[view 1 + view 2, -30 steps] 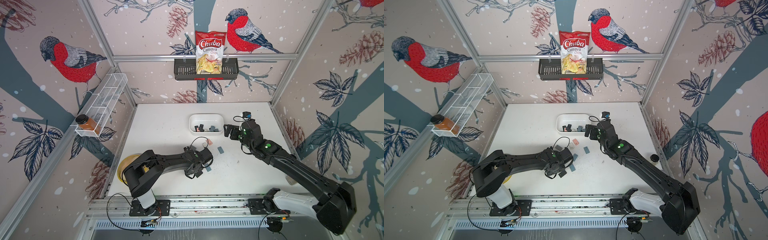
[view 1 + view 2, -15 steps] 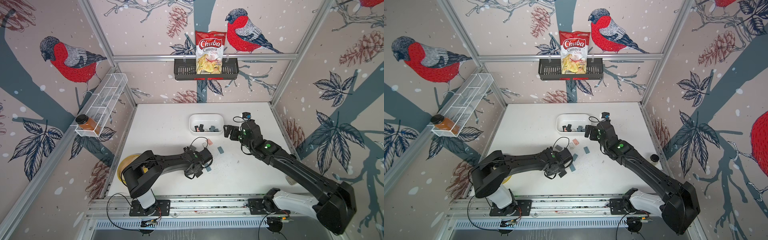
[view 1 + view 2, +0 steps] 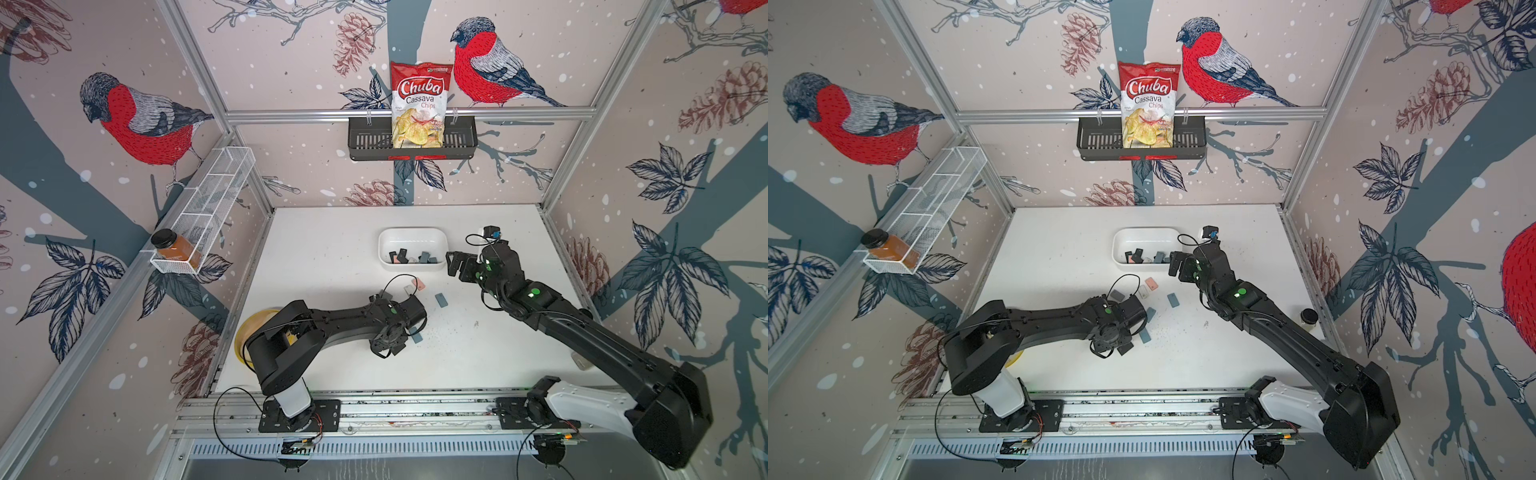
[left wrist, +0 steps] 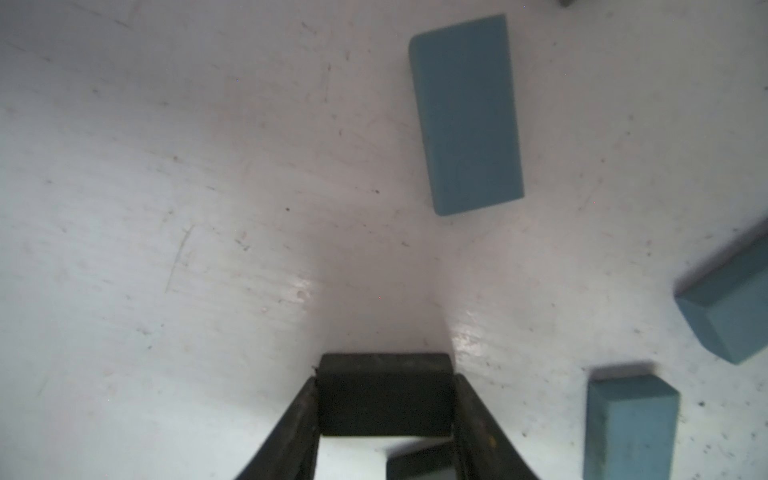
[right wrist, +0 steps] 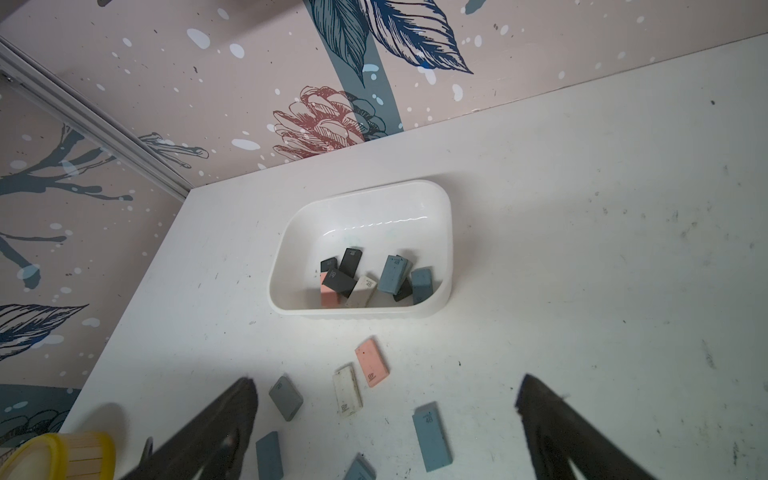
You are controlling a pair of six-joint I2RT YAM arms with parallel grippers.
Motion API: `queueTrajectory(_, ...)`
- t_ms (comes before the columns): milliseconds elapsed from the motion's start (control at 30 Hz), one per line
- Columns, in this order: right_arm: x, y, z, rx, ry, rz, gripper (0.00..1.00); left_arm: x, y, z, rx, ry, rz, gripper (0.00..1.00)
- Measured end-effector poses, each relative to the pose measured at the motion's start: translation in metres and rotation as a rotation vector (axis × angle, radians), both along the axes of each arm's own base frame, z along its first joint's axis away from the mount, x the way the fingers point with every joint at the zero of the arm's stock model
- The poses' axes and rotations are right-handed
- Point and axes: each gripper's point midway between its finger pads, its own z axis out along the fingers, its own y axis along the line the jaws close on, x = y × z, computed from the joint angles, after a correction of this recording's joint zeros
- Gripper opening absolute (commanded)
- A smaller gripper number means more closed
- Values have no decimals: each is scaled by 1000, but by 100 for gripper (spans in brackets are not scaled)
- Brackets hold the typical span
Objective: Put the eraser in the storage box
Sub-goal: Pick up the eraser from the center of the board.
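Erasers lie loose around the middle of the white table [image 3: 332, 257]: a pink eraser [image 5: 372, 362], a white eraser [image 5: 347, 390], a grey eraser [image 5: 285, 397] and several blue ones. One blue eraser [image 4: 465, 116] lies flat ahead of the left wrist camera.

The left gripper [image 4: 385, 380] is narrowed onto a black eraser [image 4: 384, 407], with its two fingers pressed against opposite sides of the block. Whether the block is off the table I cannot tell. In both top views this gripper points down near the table's centre. It is at about 6 o'clock from the storage box [image 3: 412, 237] and well apart from it.

The storage box sits toward 12 o'clock on the table, near the back wall. Black, blue, pink and white erasers are piled along its 6 o'clock wall.

The right gripper [image 5: 386, 415] is spread wide with nothing between its fingers. In a top view the right gripper [image 3: 455, 264] hangs just beside the box's 4 o'clock corner.
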Motion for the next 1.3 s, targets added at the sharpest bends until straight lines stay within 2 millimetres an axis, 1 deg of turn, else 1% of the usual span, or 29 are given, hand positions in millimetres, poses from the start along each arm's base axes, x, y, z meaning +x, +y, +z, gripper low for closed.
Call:
queueTrajectory(333,0,0,-1,-1,1,0,100,6,1,13,28,-25,-5,46)
queueTrajectory(533,-1,-1,-1,-1,0,-1,100,20,-5,30,38,-77,-8,47)
queueTrajectory(733,-5,-6,5,8,-18,-10,100,34,-10,44,37,-124,-23,47)
queueTrajectory(1000,-15,-21,8,10,-42,-42,100,65,-13,67,22,-182,-25,46)
queueTrajectory(1167,-23,-30,7,10,-44,-53,100,92,-14,82,25,-226,-33,46)
queueTrajectory(1300,-27,-35,5,9,-47,-60,100,119,-19,94,29,-267,-50,46)
